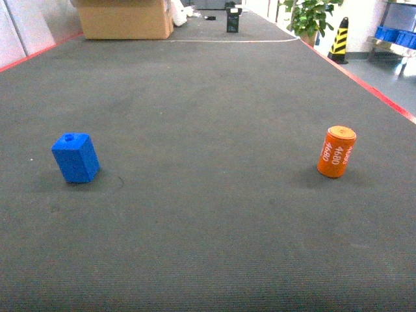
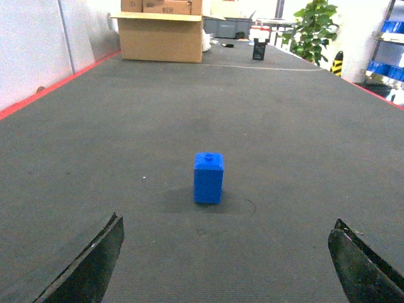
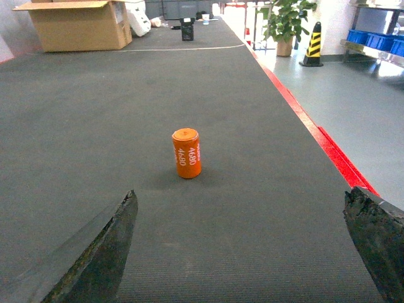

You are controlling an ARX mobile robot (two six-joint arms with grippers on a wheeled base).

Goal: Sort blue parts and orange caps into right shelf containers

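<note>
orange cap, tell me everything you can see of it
The orange cap is a small orange cylinder with a paler, lid-like top and white "4680" numerals running down its side. It looks like smooth plastic. It stands upright, leaning slightly, on the dark grey mat at the right of the head view, far from the blue part. Nothing touches it but the mat.

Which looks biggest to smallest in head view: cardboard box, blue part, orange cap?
1. cardboard box, though farthest
2. blue part and orange cap: alike, not ranked
</note>
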